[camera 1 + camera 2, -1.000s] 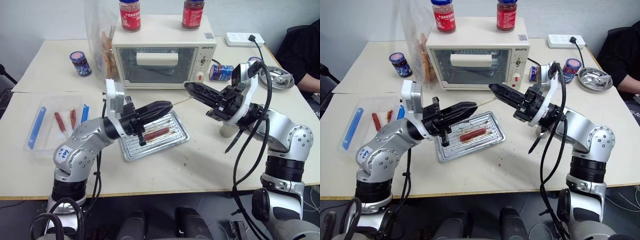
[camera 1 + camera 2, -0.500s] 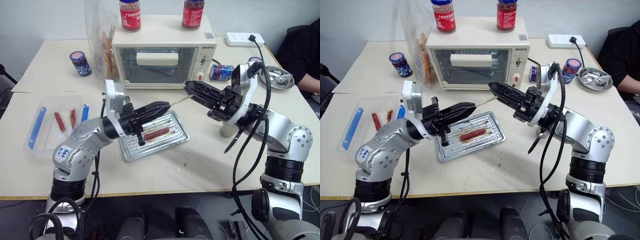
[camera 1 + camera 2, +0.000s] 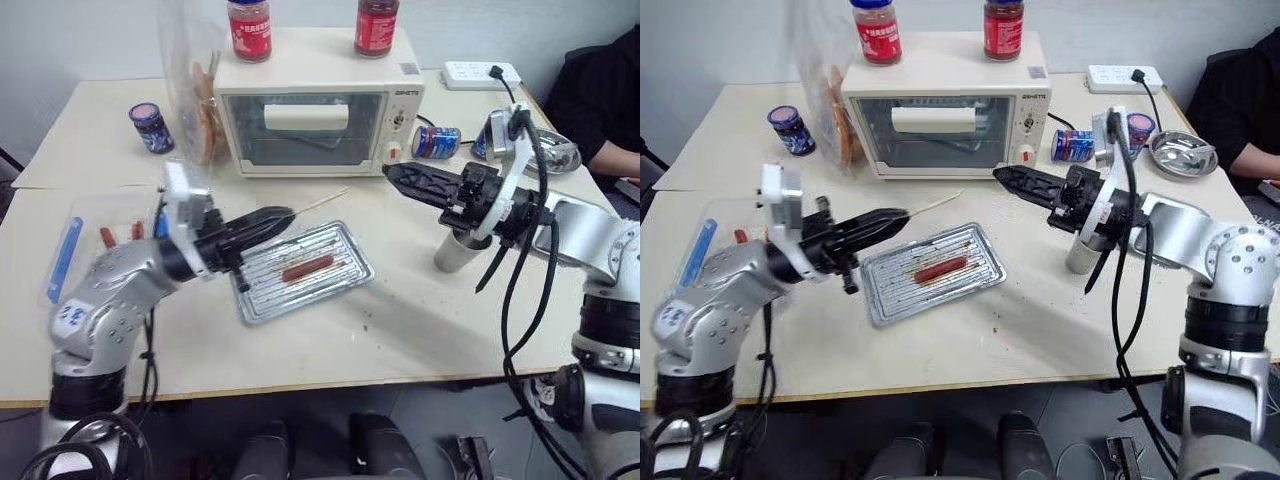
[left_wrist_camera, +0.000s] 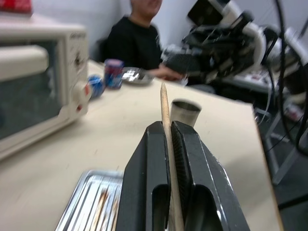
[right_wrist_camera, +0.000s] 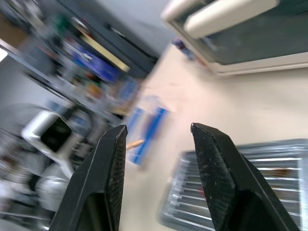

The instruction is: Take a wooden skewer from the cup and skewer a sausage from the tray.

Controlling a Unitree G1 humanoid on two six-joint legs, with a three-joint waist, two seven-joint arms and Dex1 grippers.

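Note:
My left gripper (image 3: pixel 288 212) is shut on the wooden skewer (image 3: pixel 320 201), which sticks out past its fingertips, above the tray's far edge. In the left wrist view the skewer (image 4: pixel 163 103) lies pinched between the two black fingers. My right gripper (image 3: pixel 390 172) hangs open in the air in front of the oven, a short gap from the skewer's free tip; its fingers (image 5: pixel 216 163) stand apart with nothing between them. The sausage (image 3: pixel 308 267) lies in the ribbed silver tray (image 3: pixel 268 292). The steel cup (image 3: pixel 458 250) stands under my right forearm.
A toaster oven (image 3: pixel 315 120) with two red jars on top stands behind the tray. A clear box (image 3: pixel 80 245) with blue clips is at the left. A steel bowl (image 3: pixel 1185 155), small jars, a power strip (image 3: pixel 480 73) and a seated person (image 3: pixel 600 100) are at the right.
My right gripper has opened and let go of the skewer. My left gripper has drawn away to the left with it. The camera view has also shifted.

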